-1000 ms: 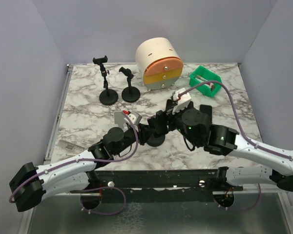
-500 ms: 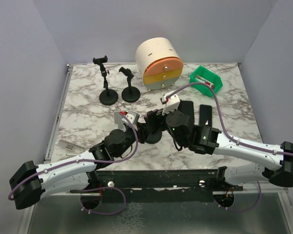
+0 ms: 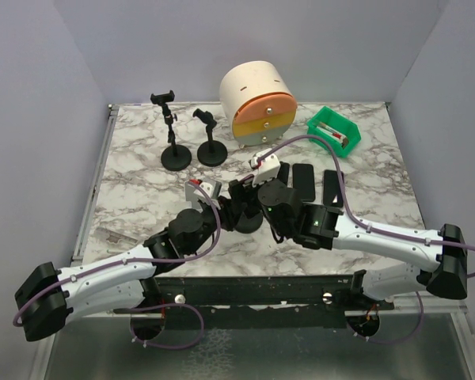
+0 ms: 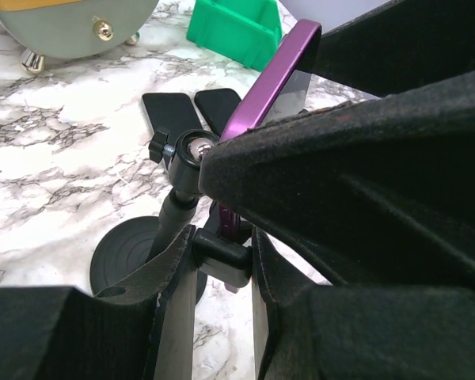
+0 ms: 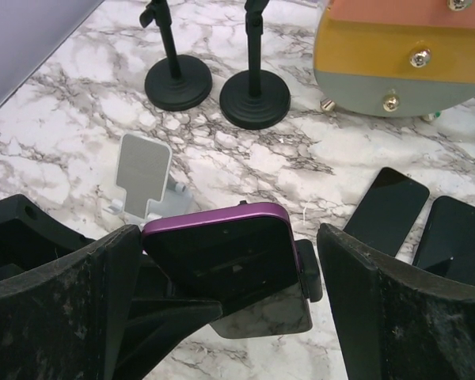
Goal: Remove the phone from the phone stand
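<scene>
Left gripper clamps the stand. Right gripper gapes around the phone, unclenched; 2 black phones lie at 2 o'clock of it

No legible text, label, brand, number or sign on anything in view.

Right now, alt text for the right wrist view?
The open right gripper flanks a purple phone held in a black phone stand. Behind, on the marble table: two black phones lying flat, two black stands, a small white stand.
</scene>
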